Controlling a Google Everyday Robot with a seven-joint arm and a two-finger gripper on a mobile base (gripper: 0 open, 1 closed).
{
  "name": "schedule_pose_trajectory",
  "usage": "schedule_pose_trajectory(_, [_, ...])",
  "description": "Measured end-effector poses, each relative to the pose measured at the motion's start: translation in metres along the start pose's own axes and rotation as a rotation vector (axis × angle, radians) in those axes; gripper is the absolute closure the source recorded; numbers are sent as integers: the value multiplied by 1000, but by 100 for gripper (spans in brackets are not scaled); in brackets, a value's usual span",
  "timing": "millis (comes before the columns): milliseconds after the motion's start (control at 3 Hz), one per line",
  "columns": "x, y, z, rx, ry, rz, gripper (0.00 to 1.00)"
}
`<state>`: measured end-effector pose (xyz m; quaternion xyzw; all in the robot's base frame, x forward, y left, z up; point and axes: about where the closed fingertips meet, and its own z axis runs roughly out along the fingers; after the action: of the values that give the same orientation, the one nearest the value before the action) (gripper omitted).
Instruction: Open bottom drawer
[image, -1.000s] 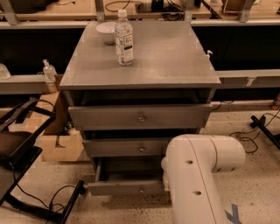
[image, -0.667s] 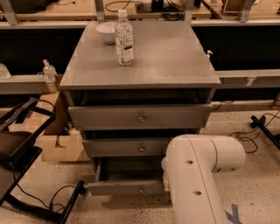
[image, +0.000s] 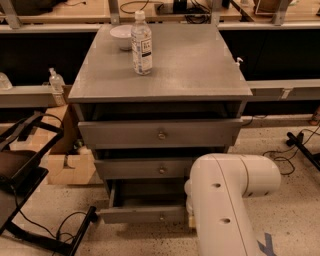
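— In the camera view, where do we find the bottom drawer (image: 142, 214)?
— Lowest of three in the grey cabinet (image: 200, 70), pulled out past the two above it.
— And the gripper?
— Hidden behind our white arm (image: 225, 200), by the drawer's right end; whether it grasps anything, we cannot tell.

Grey cabinet top (image: 200, 70): bottle (image: 142, 45), bowl (image: 121, 36)

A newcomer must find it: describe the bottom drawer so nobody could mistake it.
The grey cabinet in the middle has three knobbed drawers stacked in its front. The bottom drawer sits lowest, by the floor, with the slimmest front, pulled out farthest; the white arm covers its right end and hides the gripper.
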<state>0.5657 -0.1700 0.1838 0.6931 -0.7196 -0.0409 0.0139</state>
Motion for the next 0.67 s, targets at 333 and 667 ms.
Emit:
schedule_pose_trajectory(333, [0, 2, 2, -3, 0, 0, 0])
schedule_pose_trajectory(667, [1, 0, -3, 10, 12, -8, 0])
